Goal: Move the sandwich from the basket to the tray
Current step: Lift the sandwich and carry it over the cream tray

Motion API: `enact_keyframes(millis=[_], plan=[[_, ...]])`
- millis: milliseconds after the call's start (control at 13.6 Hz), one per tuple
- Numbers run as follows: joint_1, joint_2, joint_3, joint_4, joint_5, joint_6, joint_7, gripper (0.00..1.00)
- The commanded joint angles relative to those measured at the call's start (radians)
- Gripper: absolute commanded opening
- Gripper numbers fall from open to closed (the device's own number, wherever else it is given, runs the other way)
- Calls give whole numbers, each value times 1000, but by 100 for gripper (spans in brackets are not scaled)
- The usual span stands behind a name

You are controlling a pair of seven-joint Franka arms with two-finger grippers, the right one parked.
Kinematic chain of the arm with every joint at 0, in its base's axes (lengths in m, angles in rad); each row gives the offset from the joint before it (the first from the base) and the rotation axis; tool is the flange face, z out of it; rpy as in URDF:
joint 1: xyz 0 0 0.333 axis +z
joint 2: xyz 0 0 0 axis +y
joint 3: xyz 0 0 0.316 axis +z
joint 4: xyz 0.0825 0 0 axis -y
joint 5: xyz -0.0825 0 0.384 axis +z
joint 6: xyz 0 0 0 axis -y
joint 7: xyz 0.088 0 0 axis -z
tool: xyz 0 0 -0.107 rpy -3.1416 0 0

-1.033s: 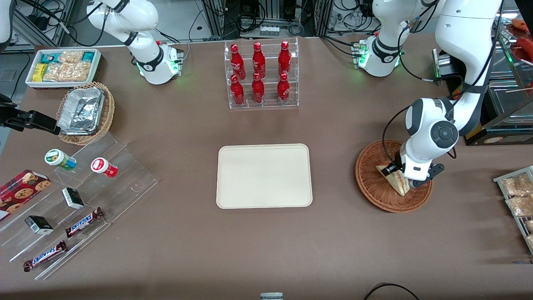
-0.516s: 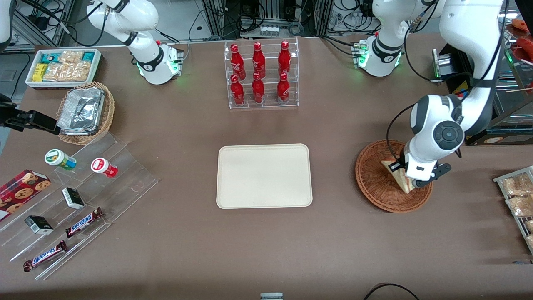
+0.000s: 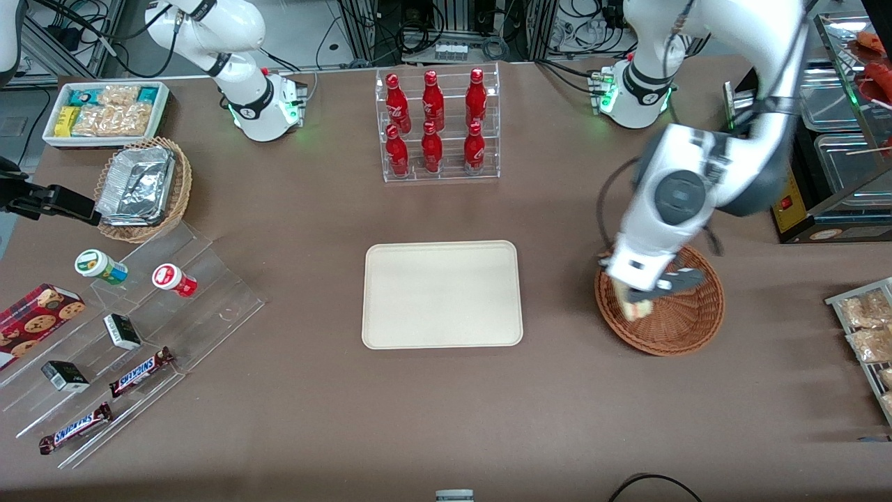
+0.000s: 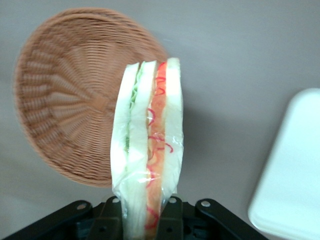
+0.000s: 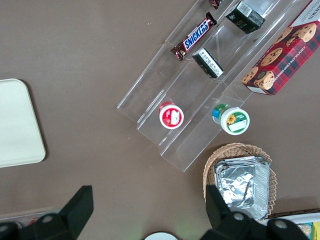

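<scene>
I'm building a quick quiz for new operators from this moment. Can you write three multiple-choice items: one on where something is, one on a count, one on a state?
1. Where is the sandwich?
A. flat on the tray
B. in the gripper, above the basket's edge
C. on the bottle rack

2. How many red bottles stand in the rack?
A. four
B. six
C. eight

3. What does the tray hold?
A. nothing
B. the sandwich
C. a bottle

Key: 1 B, the gripper clamps it over the basket. 2 B, two rows of three. 3 A, its surface is bare.
</scene>
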State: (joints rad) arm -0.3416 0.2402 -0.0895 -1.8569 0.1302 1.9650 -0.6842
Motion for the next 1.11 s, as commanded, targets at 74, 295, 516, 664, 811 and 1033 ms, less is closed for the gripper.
enact_keyframes(millis=[74, 295, 516, 664, 811, 1033], plan=[[-153, 109, 13, 154, 13, -26, 47, 0], [-250, 268, 13, 341, -3, -26, 29, 0], [-330, 416, 14, 503, -21, -28, -41, 0], [-364, 503, 14, 594, -21, -28, -60, 0], [-388, 563, 14, 657, -21, -28, -66, 0], [-399, 628, 14, 712, -21, -18, -95, 0]])
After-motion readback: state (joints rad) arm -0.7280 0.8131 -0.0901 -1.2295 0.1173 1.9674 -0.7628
